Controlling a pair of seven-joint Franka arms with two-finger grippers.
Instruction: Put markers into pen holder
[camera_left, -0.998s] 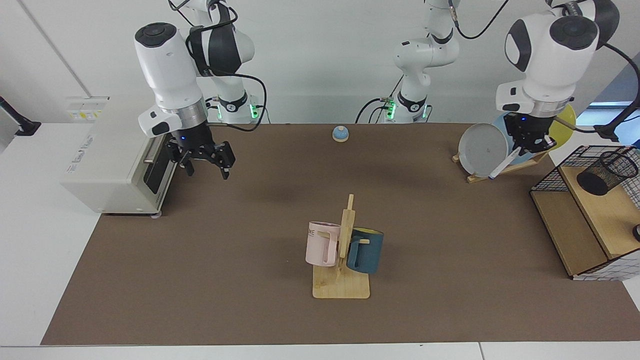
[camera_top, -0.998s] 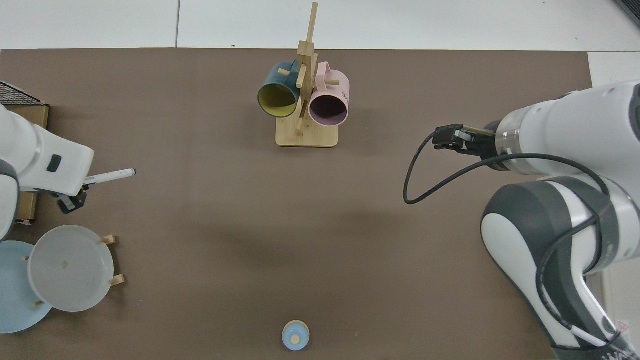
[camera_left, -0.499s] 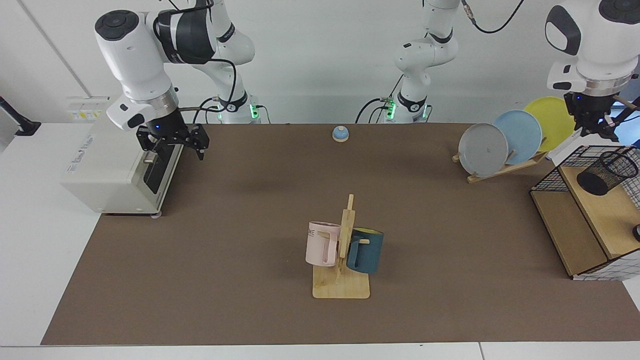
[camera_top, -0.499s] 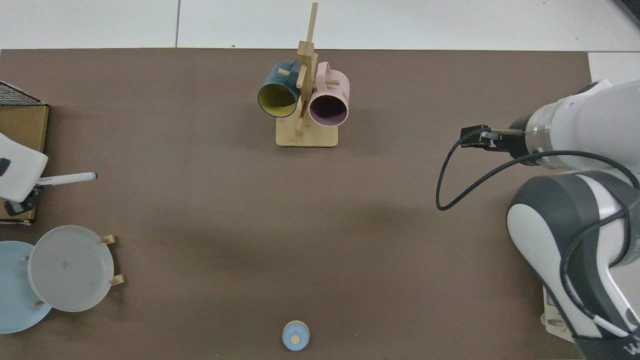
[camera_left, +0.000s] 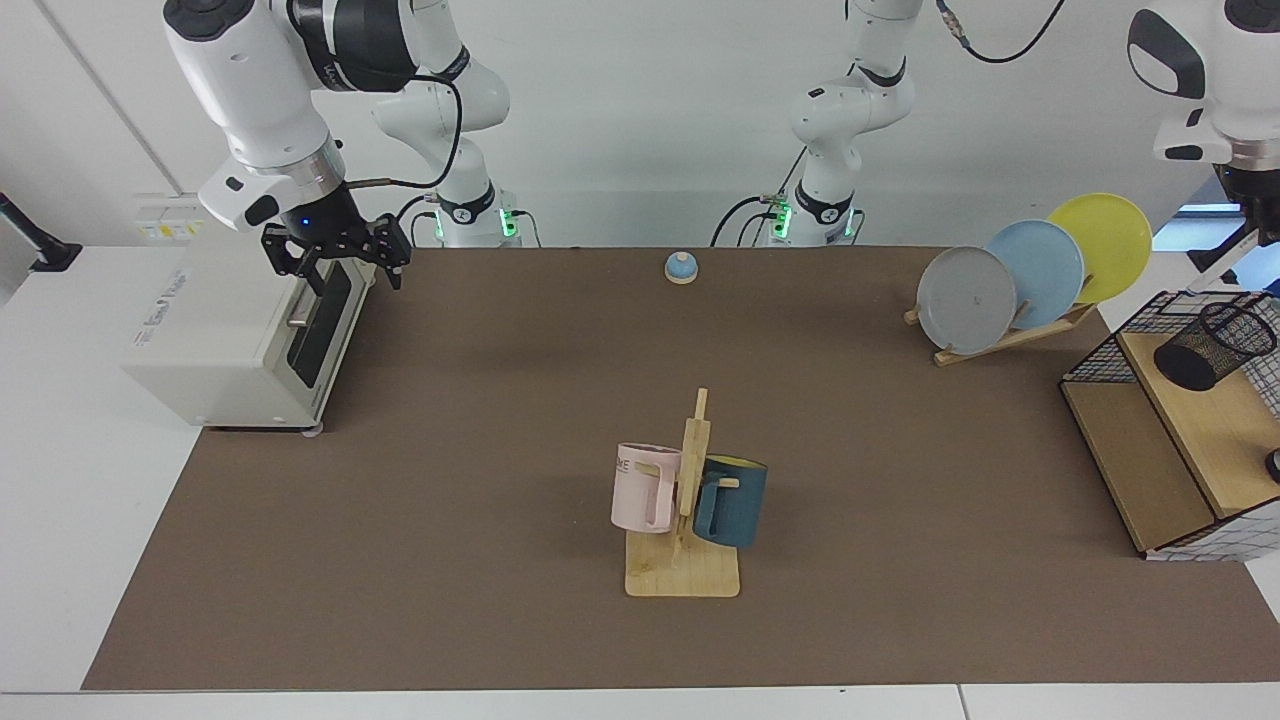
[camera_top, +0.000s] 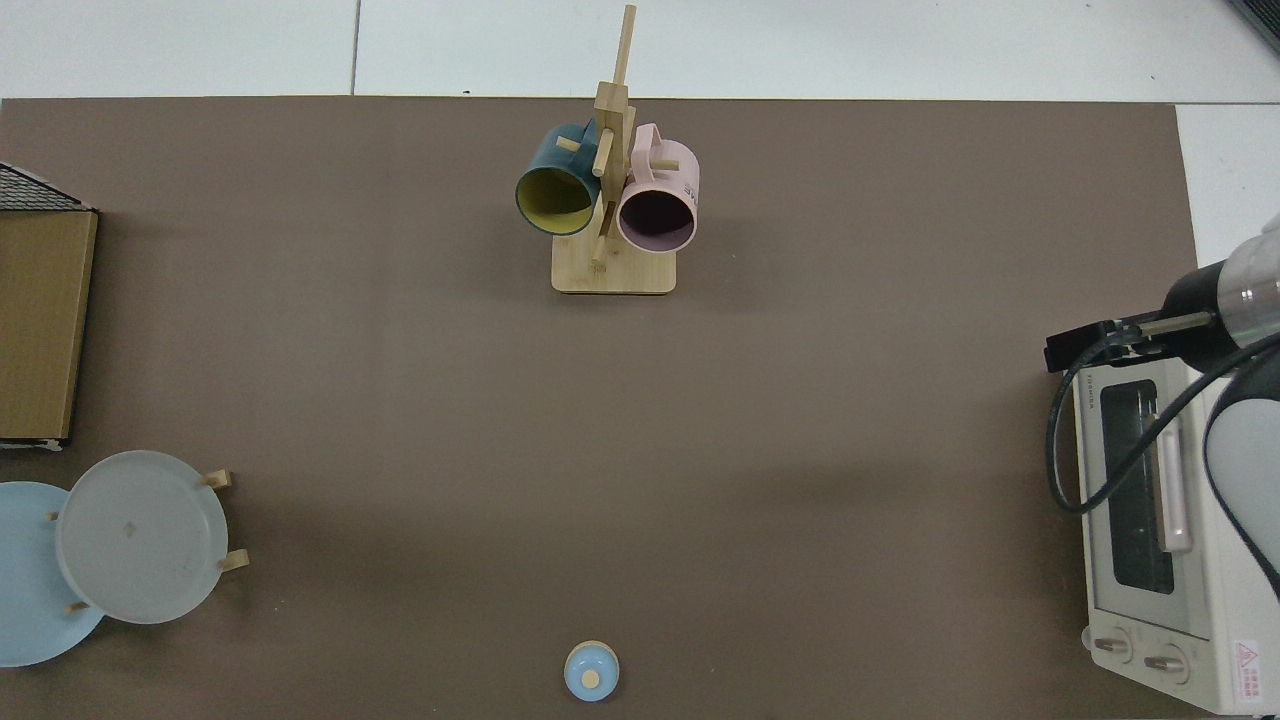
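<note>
Left gripper (camera_left: 1262, 205) sat high above pen holder (camera_left: 1214, 345), grip state unreadable, marker unseen; right gripper (camera_left: 338, 262) spread open over toaster oven (camera_left: 235, 335)

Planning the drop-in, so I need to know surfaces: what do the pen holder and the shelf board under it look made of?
The pen holder looks like black metal wire mesh: you can see through its wall, and the rim is a solid band. It stands upright. The shelf board looks like light wood or a wood laminate, matte and pale tan; which of the two is unclear.
</note>
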